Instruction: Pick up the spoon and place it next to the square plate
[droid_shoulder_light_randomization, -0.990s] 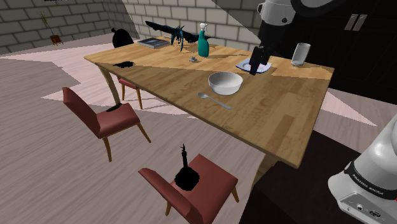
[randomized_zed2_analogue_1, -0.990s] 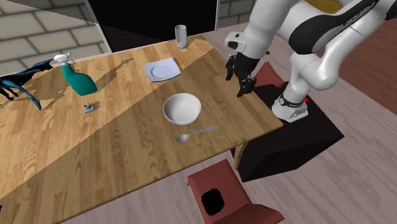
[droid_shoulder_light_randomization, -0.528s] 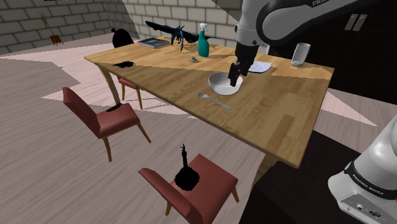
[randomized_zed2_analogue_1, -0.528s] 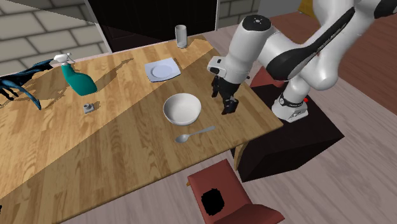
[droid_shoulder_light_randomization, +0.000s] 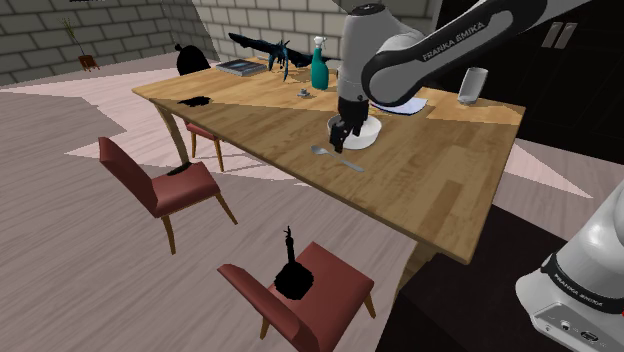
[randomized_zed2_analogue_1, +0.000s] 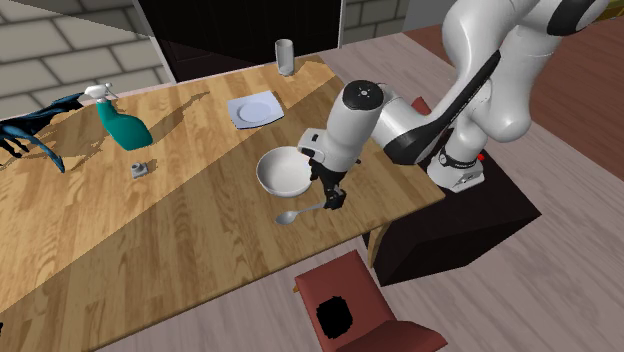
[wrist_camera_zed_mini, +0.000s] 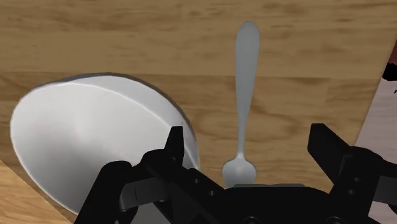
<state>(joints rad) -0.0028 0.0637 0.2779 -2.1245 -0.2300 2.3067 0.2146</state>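
Now: step 1 of 2 by my reading, the reach for the spoon; nothing is lifted yet.
Spoon: grey and thin, lying flat on the wooden worktop just beside the white bowl, on the side away from the square plate. I see a sliver of wood between spoon and bowl.
Jaws: spread wide and holding nothing. In the wrist view the 2 black tips stand on either side of the spoon's neck, close to its scoop, and touch neither the spoon nor the bowl.
Height: the second exterior view puts the jaws low over the spoon, beside the bowl's rim; how near the wood they are I cannot tell.
Arm: white, bent down past the bowl's near edge.
Square plate: white, beyond the bowl from the spoon, with bare worktop between plate and bowl.
Next move: probably a straight descent until the tips almost meet the wood, then a close across the spoon's narrow neck.
Risk: the bowl's rim sits close to 1 jaw and could be nudged; a flat, thin spoon may pivot or slip out.
Step 2: lift, carry past the bowl, set down on bare wood just beside the plate.
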